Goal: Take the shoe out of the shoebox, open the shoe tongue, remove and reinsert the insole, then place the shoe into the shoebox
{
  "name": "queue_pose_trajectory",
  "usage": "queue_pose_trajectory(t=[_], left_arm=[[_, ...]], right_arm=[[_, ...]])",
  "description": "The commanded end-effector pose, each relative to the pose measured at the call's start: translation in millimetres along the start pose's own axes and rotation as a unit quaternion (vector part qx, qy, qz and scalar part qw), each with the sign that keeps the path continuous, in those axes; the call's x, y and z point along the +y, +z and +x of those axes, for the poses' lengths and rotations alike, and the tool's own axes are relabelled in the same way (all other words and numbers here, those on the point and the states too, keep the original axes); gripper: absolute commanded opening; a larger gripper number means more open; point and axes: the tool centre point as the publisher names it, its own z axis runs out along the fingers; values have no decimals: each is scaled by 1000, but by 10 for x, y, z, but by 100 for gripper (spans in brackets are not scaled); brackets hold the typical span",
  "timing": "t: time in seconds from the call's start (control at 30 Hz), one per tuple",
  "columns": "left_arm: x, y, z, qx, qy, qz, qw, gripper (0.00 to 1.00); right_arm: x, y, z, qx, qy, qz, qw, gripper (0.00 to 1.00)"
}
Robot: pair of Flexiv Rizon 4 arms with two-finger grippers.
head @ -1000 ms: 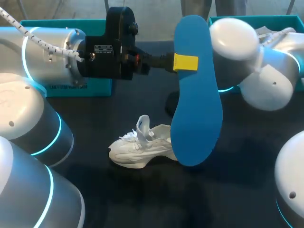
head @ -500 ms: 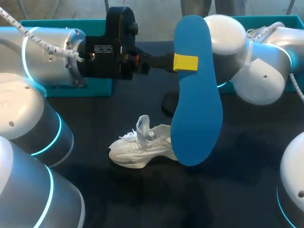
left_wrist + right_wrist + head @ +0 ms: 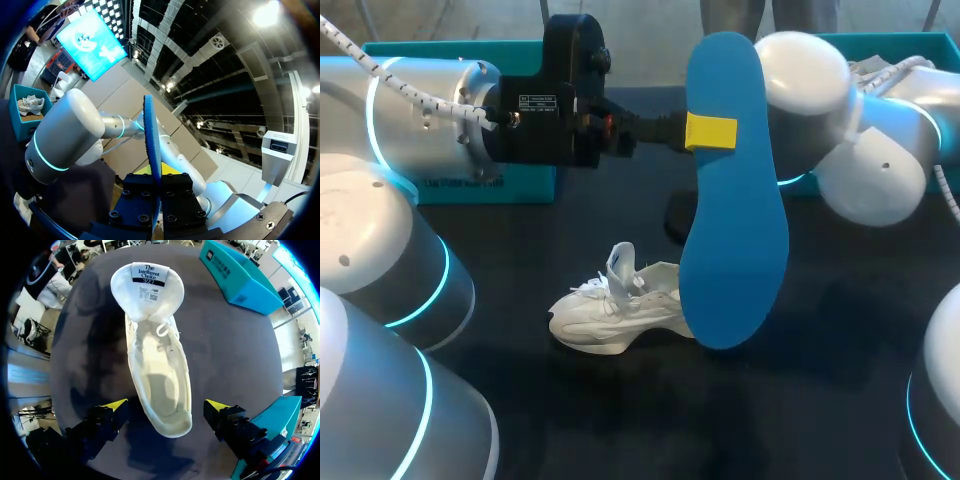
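Observation:
My left gripper (image 3: 710, 131) is shut on a blue insole (image 3: 735, 230) and holds it high above the table, upright. In the left wrist view the insole (image 3: 151, 135) runs edge-on between that gripper's (image 3: 153, 176) fingers. A white shoe (image 3: 615, 312) lies on the dark table below, its tongue (image 3: 147, 287) pulled open and its inside bare. My right gripper (image 3: 166, 407) hangs open over the shoe (image 3: 159, 370), its yellow tips either side of the heel, apart from it. In the head view the insole hides most of that gripper.
A teal shoebox (image 3: 470, 185) stands at the back left and another (image 3: 900, 42) at the back right. The right wrist view shows one box (image 3: 240, 277) beyond the shoe's toe and one (image 3: 272, 417) beside the gripper. My right arm (image 3: 840, 110) crosses the back right.
My right arm's elbow swung a little left, then back to the right. The left arm and insole have kept still, and the shoe has not moved.

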Motion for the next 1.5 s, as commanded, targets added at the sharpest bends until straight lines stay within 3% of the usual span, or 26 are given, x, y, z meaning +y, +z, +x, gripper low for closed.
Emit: queue_pose_trajectory(t=[0.03,0.4,0.97,1.5], left_arm=[[57,37,55,-3,0,8,1000,0],[57,37,55,-3,0,8,1000,0],[57,37,55,-3,0,8,1000,0],[57,37,55,-3,0,8,1000,0]], right_arm=[[-7,3,6,-1,0,0,1000,100],[-7,3,6,-1,0,0,1000,100],[397,261,-339,20,-39,14,999,100],[535,551,-318,56,-65,38,996,100]])
